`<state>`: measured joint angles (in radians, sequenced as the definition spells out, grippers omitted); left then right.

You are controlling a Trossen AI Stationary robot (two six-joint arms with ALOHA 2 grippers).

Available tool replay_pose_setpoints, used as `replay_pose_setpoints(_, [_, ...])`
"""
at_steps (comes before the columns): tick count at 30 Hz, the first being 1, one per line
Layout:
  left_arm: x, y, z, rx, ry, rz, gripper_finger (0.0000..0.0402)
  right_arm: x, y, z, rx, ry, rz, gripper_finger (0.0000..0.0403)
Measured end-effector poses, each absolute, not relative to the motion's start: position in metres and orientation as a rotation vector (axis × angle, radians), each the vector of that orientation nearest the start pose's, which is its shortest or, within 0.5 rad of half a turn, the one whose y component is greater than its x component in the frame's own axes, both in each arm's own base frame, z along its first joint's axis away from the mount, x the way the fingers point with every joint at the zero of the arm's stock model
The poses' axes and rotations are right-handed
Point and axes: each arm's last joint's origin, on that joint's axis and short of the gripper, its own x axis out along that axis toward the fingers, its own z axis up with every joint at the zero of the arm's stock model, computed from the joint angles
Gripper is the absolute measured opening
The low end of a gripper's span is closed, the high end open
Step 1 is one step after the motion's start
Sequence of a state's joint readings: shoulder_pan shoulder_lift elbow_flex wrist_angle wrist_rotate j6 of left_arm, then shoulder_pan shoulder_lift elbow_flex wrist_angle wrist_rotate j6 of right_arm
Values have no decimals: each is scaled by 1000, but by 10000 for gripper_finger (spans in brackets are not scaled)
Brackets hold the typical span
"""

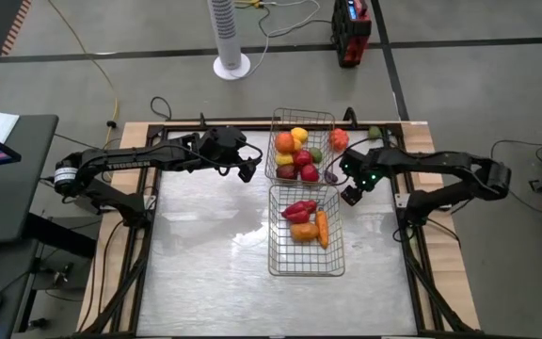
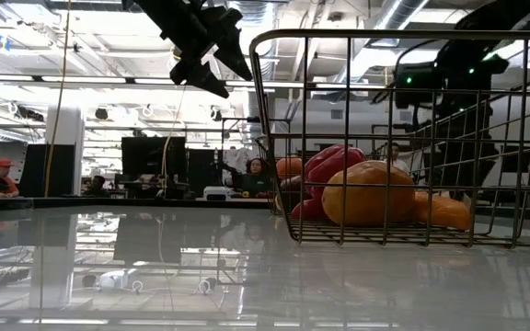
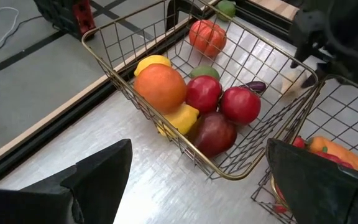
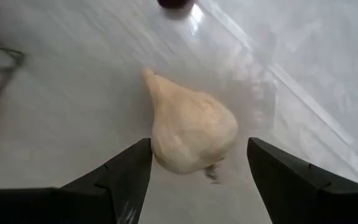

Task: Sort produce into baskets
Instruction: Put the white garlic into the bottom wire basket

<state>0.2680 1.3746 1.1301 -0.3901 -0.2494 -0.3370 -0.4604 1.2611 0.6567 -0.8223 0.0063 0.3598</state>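
left pincer (image 1: 249, 172): open, raised | right pincer (image 1: 350, 195): open, lowered

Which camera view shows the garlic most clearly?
The right wrist view: the garlic is in the middle of the picture, lying on the table between the open fingers of the right hand. In the left wrist view it is only a pale blur beyond the basket. The high view hides it under the hand; the low view does not show it.

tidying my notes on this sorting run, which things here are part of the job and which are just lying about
Part of the job:
- far basket holding round fruit
- near basket with peppers and carrot
- garlic between the open right gripper fingers
- tomato, lime on the table

Lying about:
- white fan
- red box
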Motion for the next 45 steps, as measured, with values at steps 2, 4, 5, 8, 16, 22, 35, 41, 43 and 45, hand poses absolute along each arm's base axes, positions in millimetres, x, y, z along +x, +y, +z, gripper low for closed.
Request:
replay_pose_setpoints(2, [285,86,304,-324,552,602,357,172,-84,164,603,1363,-623,292])
replay_pose_setpoints(4, [285,86,304,-321,553,601,357,175,-85,160,589,1380,-610,292])
replay_pose_setpoints(5, [285,86,304,-316,555,599,357,177,-85,157,583,1382,-605,292])
replay_pose_setpoints(8, [285,86,304,-297,561,593,357,182,-88,152,571,1374,-593,292])
replay_pose_setpoints(16, [285,86,304,-283,566,589,357,183,-89,148,589,1412,-583,275])
replay_pose_setpoints(22, [285,88,304,-307,565,572,357,188,-100,175,601,1378,-608,244])
replay_pose_setpoints(35, [282,96,304,-348,559,575,357,180,-128,281,581,1136,-667,199])
replay_pose_setpoints(41, [282,96,304,-345,559,576,357,176,-108,321,604,991,-283,217])
replay_pose_setpoints(43, [282,97,304,-336,560,584,357,178,-101,325,615,941,-182,219])
replay_pose_setpoints(45, [282,98,304,-334,558,590,357,183,-95,328,596,909,-117,220])
